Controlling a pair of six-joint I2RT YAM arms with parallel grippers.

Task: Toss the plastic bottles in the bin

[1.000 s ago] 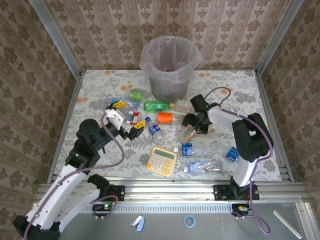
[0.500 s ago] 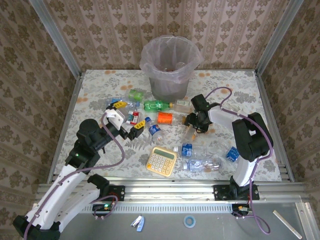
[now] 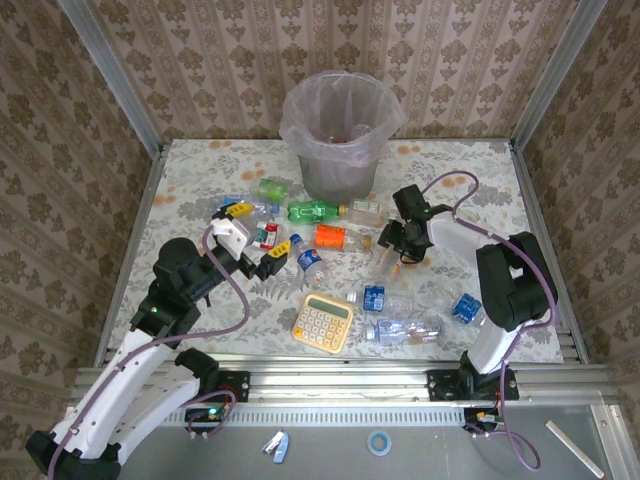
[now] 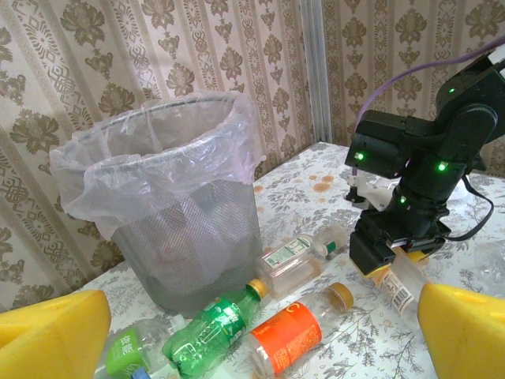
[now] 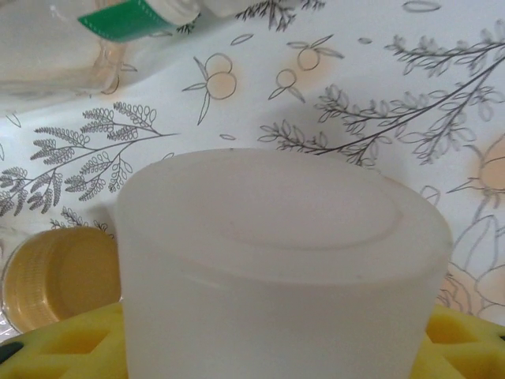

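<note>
Between the right gripper's (image 3: pixel 392 250) yellow pads sits a small translucent white plastic bottle (image 5: pixel 276 253), clamped low over the floral-print table (image 3: pixel 500 190). This is the pick-up step. Next comes a lift and a swing back to the round grey bag-lined bin (image 3: pixel 300 105). The left gripper (image 3: pixel 264 228) hangs wide open.

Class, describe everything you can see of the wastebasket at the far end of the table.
The wastebasket is round and grey, seemingly mesh, standing upright at the far edge of the table, near the patterned wall. A translucent pinkish liner fills it and folds loosely over the rim. Dim shapes show inside through the wall. A green bottle lies close before its base; contact cannot be told.
</note>
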